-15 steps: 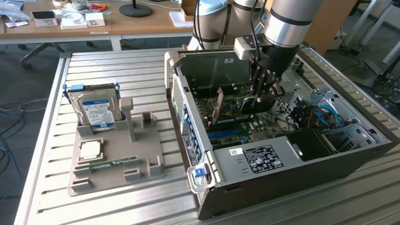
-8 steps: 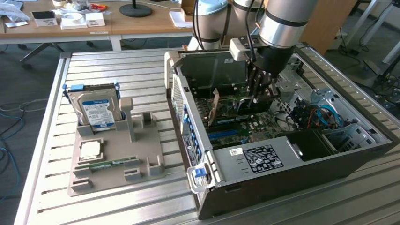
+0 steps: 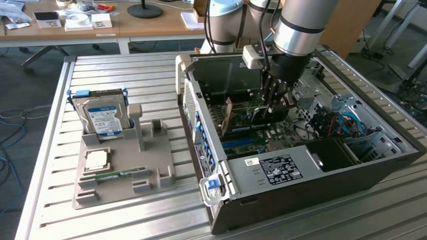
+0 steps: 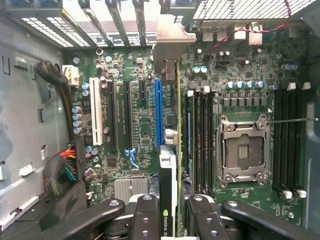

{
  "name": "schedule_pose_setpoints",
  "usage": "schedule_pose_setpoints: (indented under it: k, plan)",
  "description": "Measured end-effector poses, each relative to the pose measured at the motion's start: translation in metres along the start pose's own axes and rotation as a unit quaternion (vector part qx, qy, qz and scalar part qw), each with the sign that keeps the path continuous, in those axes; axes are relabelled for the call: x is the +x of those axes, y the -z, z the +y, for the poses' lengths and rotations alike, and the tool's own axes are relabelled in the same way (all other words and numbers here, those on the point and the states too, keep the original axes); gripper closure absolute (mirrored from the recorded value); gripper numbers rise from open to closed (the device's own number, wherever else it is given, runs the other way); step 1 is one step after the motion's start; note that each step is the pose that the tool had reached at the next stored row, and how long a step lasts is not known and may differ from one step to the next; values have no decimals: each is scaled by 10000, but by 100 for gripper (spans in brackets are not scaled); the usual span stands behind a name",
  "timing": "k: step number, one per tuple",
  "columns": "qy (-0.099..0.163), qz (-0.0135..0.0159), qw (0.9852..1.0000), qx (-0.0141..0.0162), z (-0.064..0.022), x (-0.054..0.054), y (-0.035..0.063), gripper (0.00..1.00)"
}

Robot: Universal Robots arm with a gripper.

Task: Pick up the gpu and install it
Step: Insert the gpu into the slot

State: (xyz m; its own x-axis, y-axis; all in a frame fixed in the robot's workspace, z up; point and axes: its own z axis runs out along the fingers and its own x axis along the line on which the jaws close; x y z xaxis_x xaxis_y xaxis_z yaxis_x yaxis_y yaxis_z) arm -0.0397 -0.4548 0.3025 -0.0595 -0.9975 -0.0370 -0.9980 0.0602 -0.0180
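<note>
- Slatted metal table [image 3: 120, 70] carries an open computer case [image 3: 287, 200], and my arm reaches down into it.
- I have the gpu [image 4: 167, 170] on edge over the motherboard [image 4: 240, 80], inside the case, with the fingers [image 4: 146, 220] pinching it from both sides.
- I judge this the install step; seating calls for the card's edge square over its slot.
- Wrist view gives the card edge-on, just beside the blue slot [image 4: 158, 112]; whether it is seated, I cannot tell.
- Exterior view adds the hard drive [image 3: 103, 117], well apart on the exterior view's left.
</note>
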Motion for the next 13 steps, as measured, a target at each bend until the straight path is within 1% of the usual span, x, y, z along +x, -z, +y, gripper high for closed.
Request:
schedule_pose_setpoints:
  k: [2,7,11,13]
  plan:
    - [-2,-1,10000,1,14,1,-2,73]
    - [-1,-1,10000,1,87,5,-11,73]
    - [-1,-1,10000,1,110,8,-46,73]
    - [-1,-1,10000,0,111,8,-48,73]
